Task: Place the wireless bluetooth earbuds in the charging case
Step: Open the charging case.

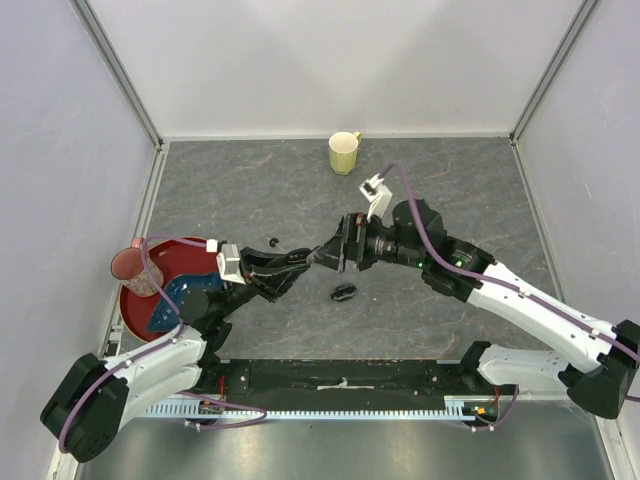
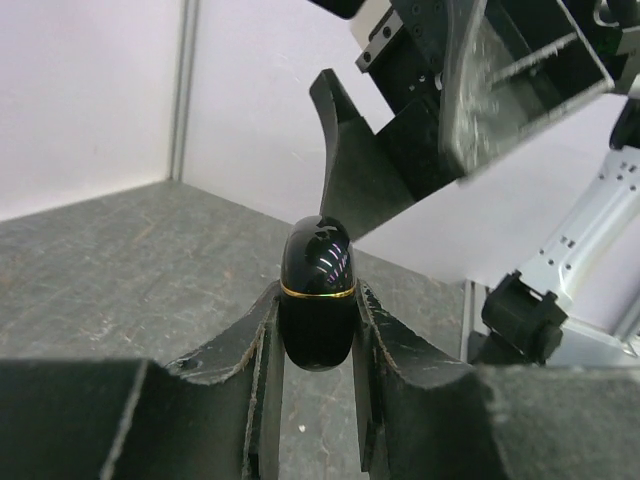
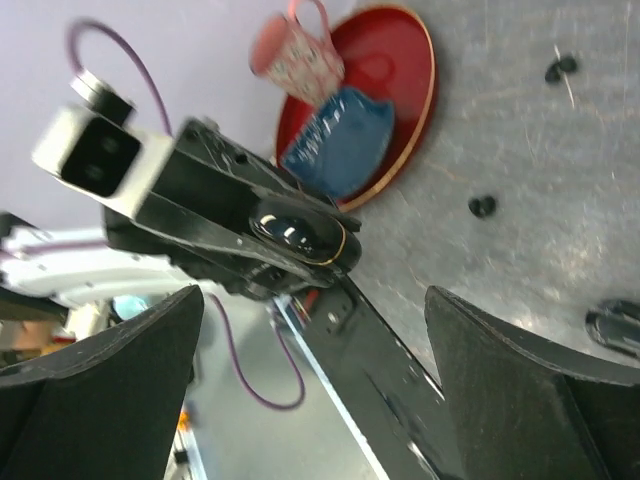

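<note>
Your left tool (image 1: 303,259) clamps the charging case (image 2: 318,300), lid shut, right tool (image 1: 330,253) spread open — earbuds (image 3: 482,206) on the tabletop (image 1: 250,190), none inserted.

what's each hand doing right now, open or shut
Left hand: closed, holding the black charging case.
Right hand: open, holding nothing.

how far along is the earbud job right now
Nothing looks done yet. The charging case is clamped in the left gripper, lid shut along its gold seam. The right gripper is open right at the case's top, perhaps to open it. Earbuds lie loose on the table; opening the case and seating them remains.
</note>
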Robot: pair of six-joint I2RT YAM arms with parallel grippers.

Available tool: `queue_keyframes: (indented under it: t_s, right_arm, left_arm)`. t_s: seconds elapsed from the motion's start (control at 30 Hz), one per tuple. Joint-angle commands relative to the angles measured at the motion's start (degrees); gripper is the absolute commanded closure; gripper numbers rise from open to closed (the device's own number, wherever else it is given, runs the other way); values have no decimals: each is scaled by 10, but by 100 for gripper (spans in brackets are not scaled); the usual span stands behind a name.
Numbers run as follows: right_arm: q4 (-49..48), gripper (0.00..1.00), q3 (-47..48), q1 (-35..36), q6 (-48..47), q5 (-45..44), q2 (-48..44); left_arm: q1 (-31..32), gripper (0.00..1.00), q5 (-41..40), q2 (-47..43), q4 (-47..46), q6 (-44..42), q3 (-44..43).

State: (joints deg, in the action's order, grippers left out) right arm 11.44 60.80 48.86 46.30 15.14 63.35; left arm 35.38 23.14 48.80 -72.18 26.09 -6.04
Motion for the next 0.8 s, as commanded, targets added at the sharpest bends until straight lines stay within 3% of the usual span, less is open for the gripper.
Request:
queue_keyframes:
  t_s: [0.0,0.77]
  right_arm:
    - [64,2,30,25,-78,-25,15]
    - [39,2,35,38,-41,-85,6]
  left_arm:
    - [1,98,67,26,-100,22,-23]
    - [1,98,183,12,-60,29,-54]
